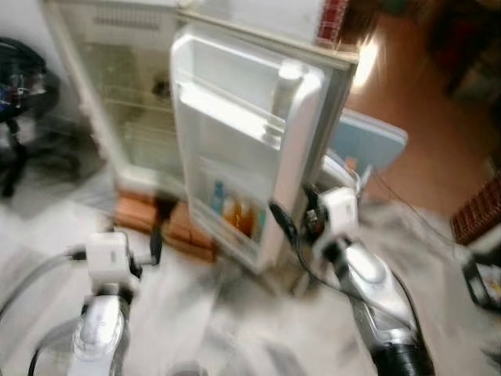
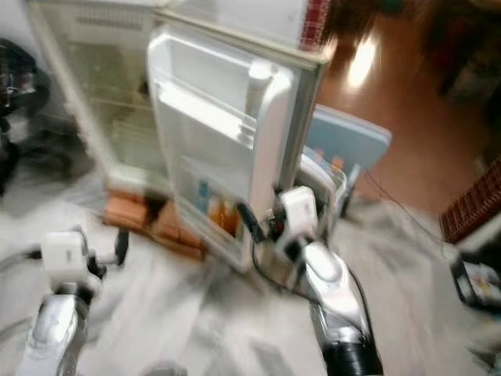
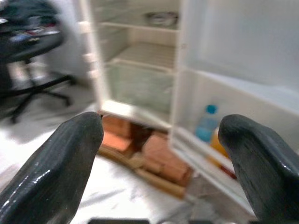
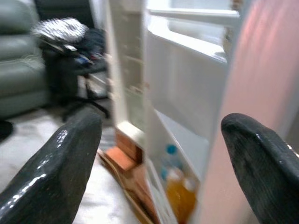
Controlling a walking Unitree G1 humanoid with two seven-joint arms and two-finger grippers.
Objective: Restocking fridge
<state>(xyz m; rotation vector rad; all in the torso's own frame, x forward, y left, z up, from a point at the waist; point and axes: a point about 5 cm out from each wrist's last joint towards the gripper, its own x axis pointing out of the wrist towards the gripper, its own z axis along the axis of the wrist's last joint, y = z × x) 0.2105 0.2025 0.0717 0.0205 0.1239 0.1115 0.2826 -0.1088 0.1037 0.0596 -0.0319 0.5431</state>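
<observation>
A white fridge [image 1: 117, 94] stands open ahead, its shelves nearly bare apart from a metal bowl [image 3: 161, 18]. Its door [image 1: 250, 133] swings out toward me. The door's bottom rack holds a blue-capped bottle [image 3: 205, 126] and orange bottles [image 1: 239, 215]. My left gripper [image 1: 156, 231] is open and empty, low in front of the fridge base. Close to the door's outer edge my right gripper [image 1: 296, 213] is also open, holding nothing. Both eye views are blurred.
Orange bricks [image 1: 137, 213] prop up the fridge on a pale floor. A black office chair [image 1: 19, 102] stands at the left. Behind the door sits a blue chair [image 1: 368, 137], and a wicker basket [image 1: 477, 211] is at the right.
</observation>
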